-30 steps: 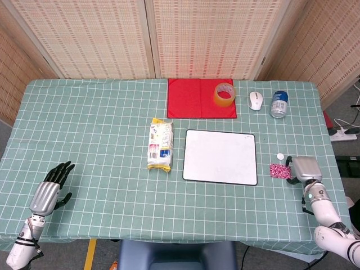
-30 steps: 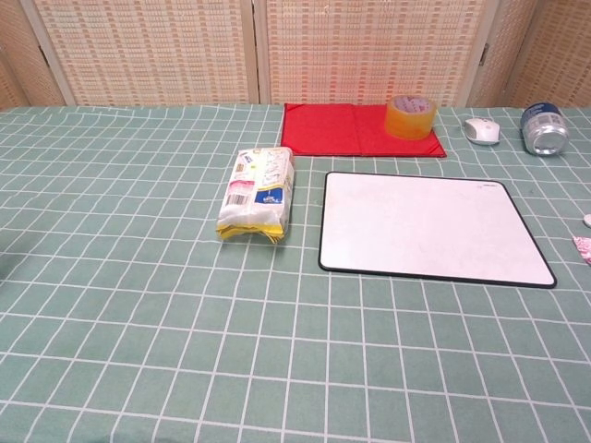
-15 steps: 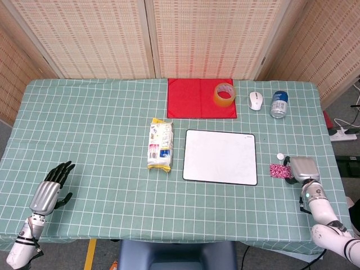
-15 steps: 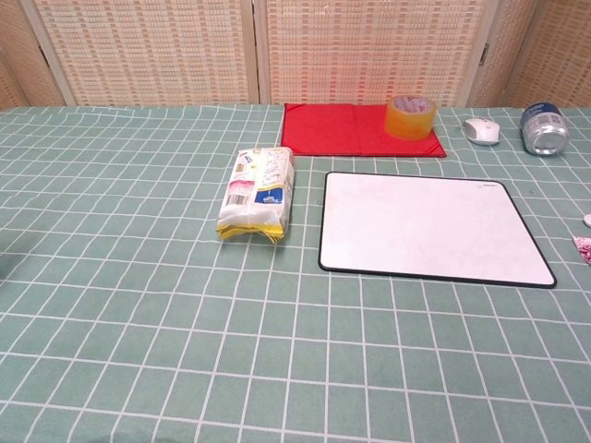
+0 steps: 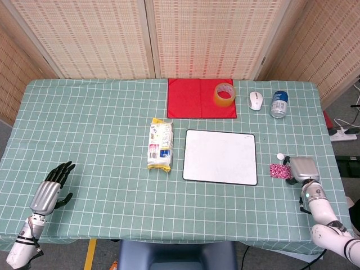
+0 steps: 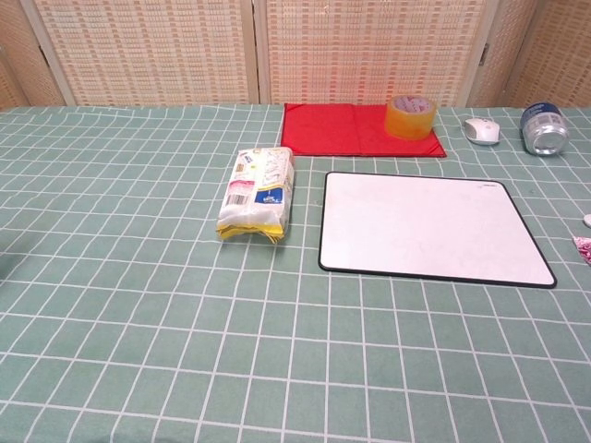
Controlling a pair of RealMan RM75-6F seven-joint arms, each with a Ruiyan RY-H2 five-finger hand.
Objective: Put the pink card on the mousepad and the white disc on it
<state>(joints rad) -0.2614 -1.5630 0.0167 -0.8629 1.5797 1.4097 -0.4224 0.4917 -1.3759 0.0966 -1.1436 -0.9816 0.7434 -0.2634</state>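
Card (image 5: 277, 170) lies near the table's right edge, right hand (image 5: 302, 169) touching it, grip unclear. Disc (image 5: 280, 156) sits just behind. Left hand (image 5: 52, 188) rests at the front-left corner, fingers spread.

Head view looks steeply down; chest view sits low, nearer (both share the mousepad (image 5: 220, 157)).

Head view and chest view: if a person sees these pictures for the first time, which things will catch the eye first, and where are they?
Probably the white mousepad, bare at mid-table, and the red mat behind it with a tape roll on its right end. Next, the right hand at the table's right edge, beside the pink card, with the white disc just behind the card.
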